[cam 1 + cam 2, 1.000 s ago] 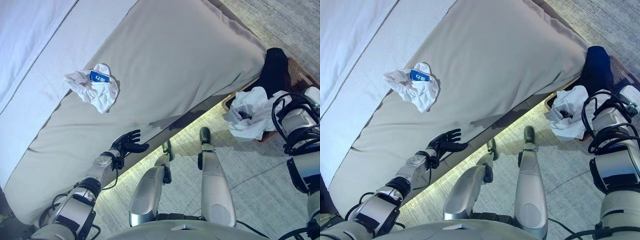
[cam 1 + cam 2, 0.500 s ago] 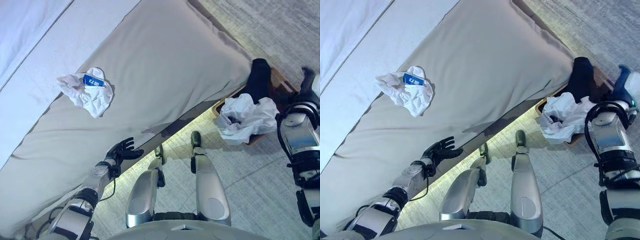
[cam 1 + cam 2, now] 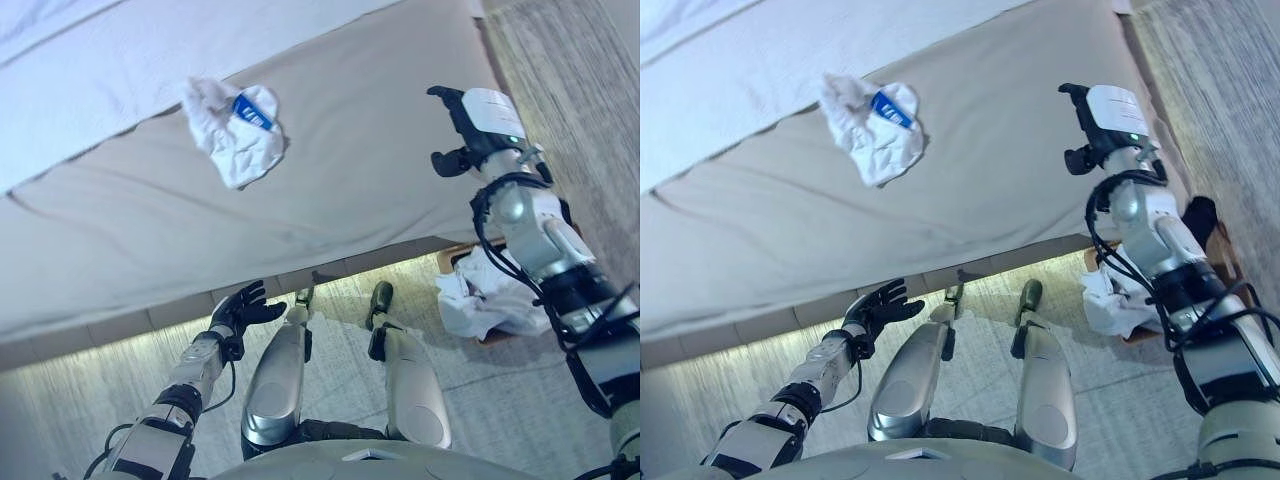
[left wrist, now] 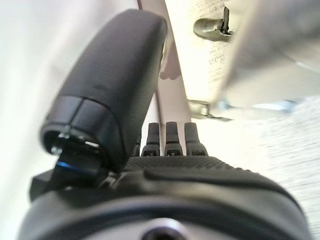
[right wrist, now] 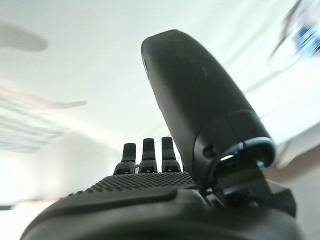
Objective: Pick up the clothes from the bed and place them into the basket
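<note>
A crumpled white garment with a blue label [image 3: 238, 140] lies on the beige bed cover [image 3: 360, 170]. My right hand [image 3: 470, 125] is open and empty, raised over the bed's right part, well right of the garment. In the right wrist view its fingers [image 5: 145, 155] are straight, and the garment's blue label [image 5: 306, 37] shows far off. My left hand [image 3: 240, 308] is open with spread fingers, low by the bed's side edge. The basket [image 3: 1226, 248] stands on the floor at the right, holding white clothes [image 3: 495, 300] and a dark cloth [image 3: 1200, 215].
A white sheet [image 3: 120, 60] covers the far part of the bed. Grey patterned floor [image 3: 570, 90] runs along the bed's right end and in front of it. My right arm crosses above the basket.
The camera has shifted. My right hand has swung from beside the basket up over the bed. My left hand has stayed by the bed's side edge.
</note>
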### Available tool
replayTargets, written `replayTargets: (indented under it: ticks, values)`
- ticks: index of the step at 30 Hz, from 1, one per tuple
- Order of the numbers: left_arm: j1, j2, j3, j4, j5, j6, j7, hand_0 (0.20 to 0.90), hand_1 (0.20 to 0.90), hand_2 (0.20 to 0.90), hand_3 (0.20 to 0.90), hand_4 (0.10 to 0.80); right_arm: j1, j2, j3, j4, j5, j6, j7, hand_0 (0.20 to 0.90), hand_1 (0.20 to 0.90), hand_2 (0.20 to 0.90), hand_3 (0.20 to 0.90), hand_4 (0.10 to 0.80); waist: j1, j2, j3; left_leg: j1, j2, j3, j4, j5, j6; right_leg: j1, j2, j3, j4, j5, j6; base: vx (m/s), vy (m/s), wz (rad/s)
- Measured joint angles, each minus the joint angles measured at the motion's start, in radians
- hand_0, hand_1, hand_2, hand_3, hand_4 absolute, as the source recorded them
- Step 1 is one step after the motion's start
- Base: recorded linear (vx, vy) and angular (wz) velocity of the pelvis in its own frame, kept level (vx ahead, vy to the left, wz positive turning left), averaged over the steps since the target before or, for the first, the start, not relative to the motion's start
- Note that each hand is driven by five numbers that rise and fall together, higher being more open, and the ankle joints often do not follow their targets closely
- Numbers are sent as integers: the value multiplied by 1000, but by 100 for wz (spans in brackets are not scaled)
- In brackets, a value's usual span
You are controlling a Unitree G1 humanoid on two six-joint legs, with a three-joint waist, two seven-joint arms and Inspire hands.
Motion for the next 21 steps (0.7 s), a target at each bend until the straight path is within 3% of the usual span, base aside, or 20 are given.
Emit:
replayTargets:
  ticks: [4,10,13,21]
  values:
    - [-9,41,-3,-1,-7,0,19,900,900,900,900,800,-140,57,84,124,0,15,-13,900,900,900,900,800,81,-49,9,-46,-20,-57,37,-1,-1,0,-20,-51,-1,-1,1,68,112,49]
    - [-7,92,0,-1,-41,0,35,900,900,900,900,800,-355,156,126,295,33,55,-76,900,900,900,900,800,182,-75,15,-147,-49,-142,95,-11,-16,-17,-39,-125,-20,-5,8,90,55,43]
    - [-4,115,2,-5,-49,-4,34,900,900,900,900,800,-424,187,152,403,89,94,-75,900,900,900,900,800,237,-97,15,-188,-53,-158,106,-21,-28,-39,-39,-143,-29,-7,11,39,35,24]
    - [4,111,2,-9,-78,-40,1,900,900,900,900,800,-506,232,190,689,131,184,16,900,900,900,900,800,312,-104,17,-297,-79,-233,155,-18,-27,-85,-55,-229,-30,-7,11,23,8,26]
